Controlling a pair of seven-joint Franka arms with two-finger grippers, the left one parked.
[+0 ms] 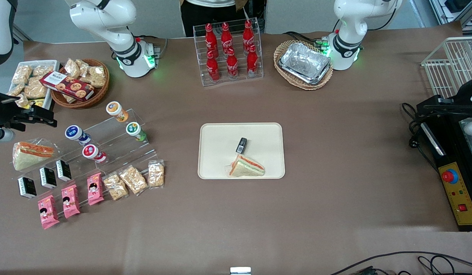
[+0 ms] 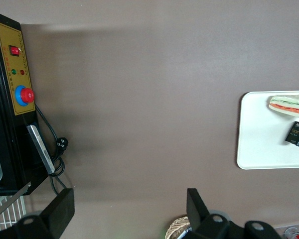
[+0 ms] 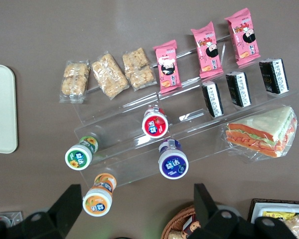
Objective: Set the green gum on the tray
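green gum point(image 1: 135, 131) is being displayed on the acrylic stand point(image 1: 106, 141), left of frame centre; tray point(image 1: 220, 152) central; gripper point(image 3: 134, 211) is being held open above the stand.

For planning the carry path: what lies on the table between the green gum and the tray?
Nothing: in the front view only bare brown table separates the green gum, on its clear stepped rack, from the tray. The open end effector hangs above the rack.

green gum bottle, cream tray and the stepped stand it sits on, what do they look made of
Small green-bodied gum bottle: likely plastic, glossy white lid. Cream rectangular tray: matte moulded plastic, rounded rim. Stepped stand: clear acrylic, table shows through. Right gripper hangs above it, fingers open.
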